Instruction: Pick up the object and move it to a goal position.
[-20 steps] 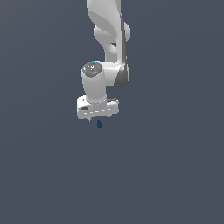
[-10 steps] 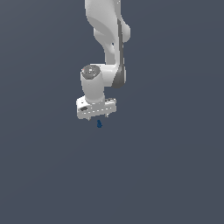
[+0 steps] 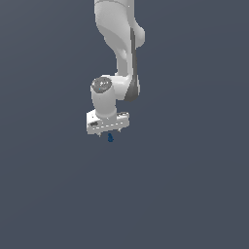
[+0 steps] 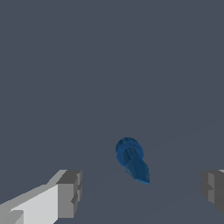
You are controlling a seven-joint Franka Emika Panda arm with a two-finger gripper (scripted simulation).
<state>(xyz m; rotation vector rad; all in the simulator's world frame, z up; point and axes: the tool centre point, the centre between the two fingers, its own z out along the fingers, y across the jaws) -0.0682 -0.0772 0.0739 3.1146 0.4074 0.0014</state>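
Blue object (image 4: 131,160) between spread end effector (image 4: 140,192) fingers

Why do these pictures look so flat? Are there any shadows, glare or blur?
Exterior view: even lighting, soft shading on the arm, no cast shadow under the blue object. Wrist view: the object is sharp but blocky, end effector fingers cropped at the edges, no glare.
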